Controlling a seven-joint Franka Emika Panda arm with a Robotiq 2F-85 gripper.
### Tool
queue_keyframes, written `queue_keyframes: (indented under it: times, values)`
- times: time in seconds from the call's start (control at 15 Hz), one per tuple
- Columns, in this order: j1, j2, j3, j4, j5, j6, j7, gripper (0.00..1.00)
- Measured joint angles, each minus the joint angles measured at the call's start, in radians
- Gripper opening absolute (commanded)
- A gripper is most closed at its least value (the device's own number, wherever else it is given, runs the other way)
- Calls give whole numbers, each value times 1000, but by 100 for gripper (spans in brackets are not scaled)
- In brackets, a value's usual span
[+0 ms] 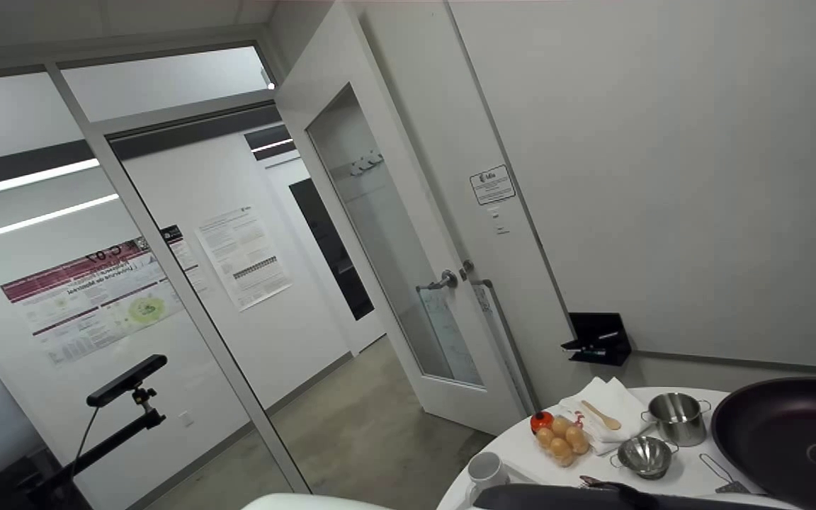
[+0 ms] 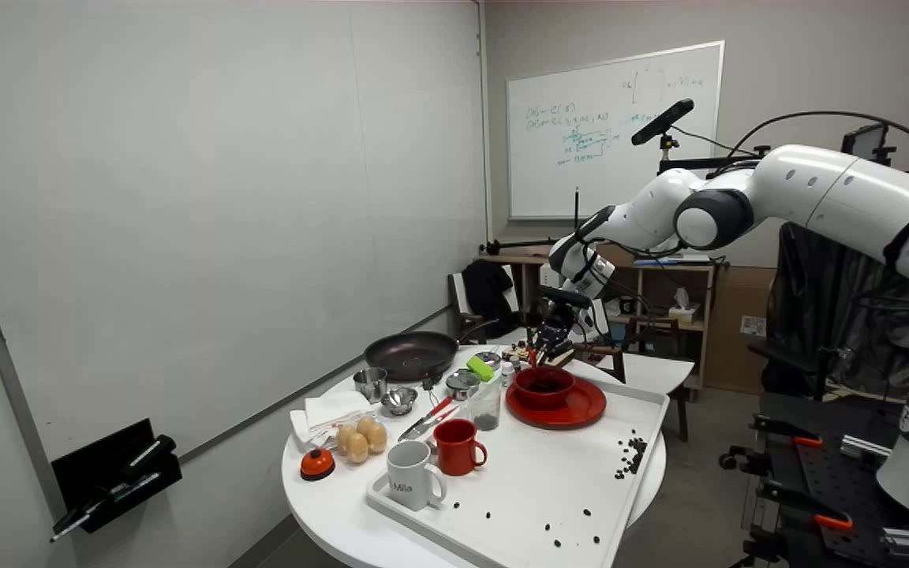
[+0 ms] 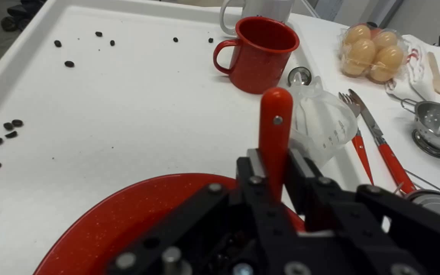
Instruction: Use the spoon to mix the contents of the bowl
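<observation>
The red bowl [image 2: 543, 388] stands on a red plate [image 2: 592, 406] on the white tray and holds dark contents. My gripper [image 2: 543, 355] is over the bowl's far side in an exterior view. In the wrist view my gripper [image 3: 277, 168] is shut on the red handle of the spoon [image 3: 276, 118], whose end sticks up past the fingertips. The handle also shows as a small red strip [image 2: 533, 357] above the bowl. The spoon's head is hidden. In the wrist view a red curved rim [image 3: 181, 183] shows below, and the gripper hides most of the bowl.
A red mug [image 3: 260, 57], a white mug [image 2: 411, 473] and a clear measuring cup [image 3: 319, 118] stand on the tray [image 2: 533, 489] side. Dark beans [image 2: 632, 454] lie scattered. A knife [image 3: 392, 160], eggs [image 2: 360, 438], a colander [image 2: 399, 401] and a pan [image 2: 411, 353] are beyond.
</observation>
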Motion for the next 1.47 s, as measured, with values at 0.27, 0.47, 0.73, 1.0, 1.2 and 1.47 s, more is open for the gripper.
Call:
queue_keyframes:
  times: [0.27, 0.47, 0.73, 1.0, 1.2, 1.47]
  values:
    - [72, -78, -48, -101, -52, 55, -22, 6]
    - [121, -138, -73, -175, -108, 96, -30, 6]
    - [156, -229, -57, -272, -230, 203, -30, 6]
    - [196, -312, -37, -366, -335, 308, -30, 6]
    - [223, -367, -15, -427, -444, 331, -32, 6]
    - [241, -428, 30, -489, -611, 322, -67, 6]
